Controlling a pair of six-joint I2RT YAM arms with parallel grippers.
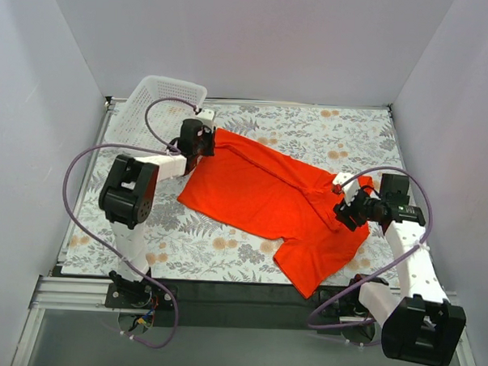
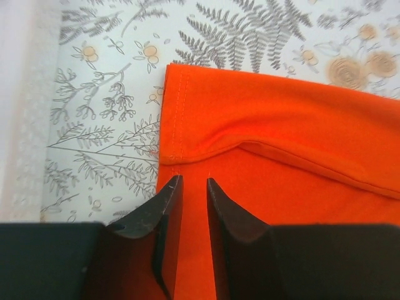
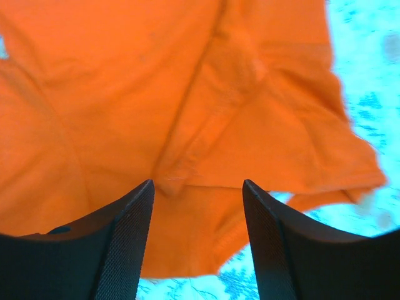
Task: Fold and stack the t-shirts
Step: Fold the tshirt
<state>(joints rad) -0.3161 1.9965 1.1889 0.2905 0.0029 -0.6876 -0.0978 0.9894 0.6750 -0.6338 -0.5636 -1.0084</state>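
The orange-red t-shirt (image 1: 268, 196) lies spread on the bench (image 1: 351, 131), which has a cloth with flowers and ferns. The t-shirt runs as a slanted band from near the far left corner towards the near right corner, with some folds along its far side. One sleeve lies towards the near edge.

The left tool (image 1: 207, 142) is at the far left end of the t-shirt, just beside the white mesh basket (image 1: 150, 106), which stands in the far left corner. In the left wrist view its fingers (image 2: 165, 212) are slightly apart at the stitched hem corner, and orange fabric shows in the narrow gap. The fingers do not pinch the fabric.

The right tool (image 1: 342, 213) is at the right end of the t-shirt. In the right wrist view its fingers (image 3: 128, 231) are spread wide above the wrinkled fabric and hold nothing between them.
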